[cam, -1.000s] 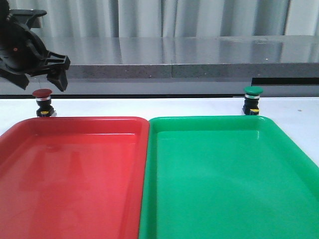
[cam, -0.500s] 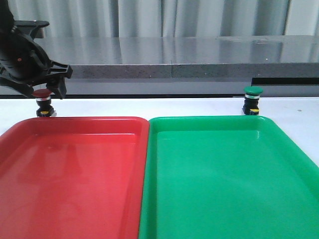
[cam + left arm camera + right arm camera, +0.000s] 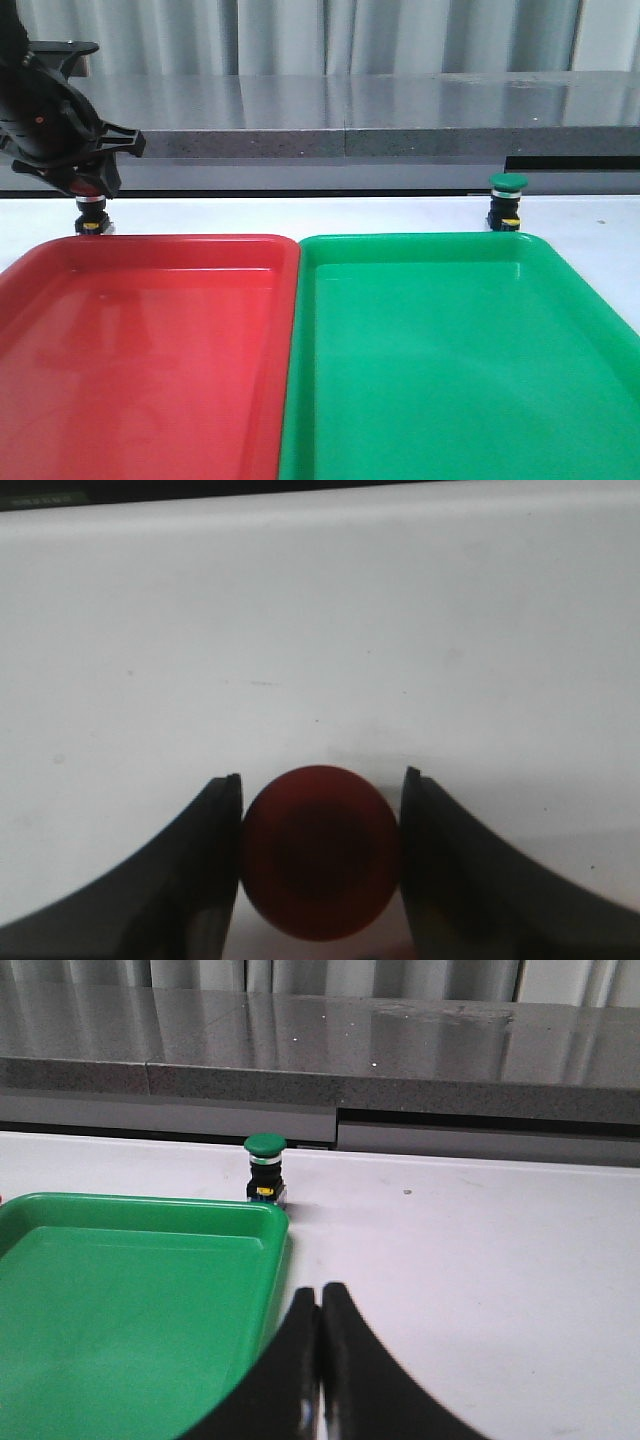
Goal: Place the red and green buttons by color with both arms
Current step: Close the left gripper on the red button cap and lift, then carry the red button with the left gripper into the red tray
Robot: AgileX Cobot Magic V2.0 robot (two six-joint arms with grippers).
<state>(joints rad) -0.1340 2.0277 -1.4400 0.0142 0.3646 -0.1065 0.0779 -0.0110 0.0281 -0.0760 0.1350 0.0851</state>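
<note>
Glossy plastic marks the rounded rectangular red tray (image 3: 150,340) and green tray (image 3: 450,340), side by side on a smooth white table (image 3: 300,215). Behind the red tray stands the red button (image 3: 320,852), its domed matte cap round; the left gripper (image 3: 320,810) brackets that cap, curved dark fingers (image 3: 205,870) touching both sides. Beyond the green tray's far edge stands the green button (image 3: 265,1168), untouched. The right gripper (image 3: 320,1360) hangs pressed together, holding nothing

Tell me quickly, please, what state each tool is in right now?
Left tool: fingers flank the red button, gripping it.
Right tool: closed, empty.
</note>
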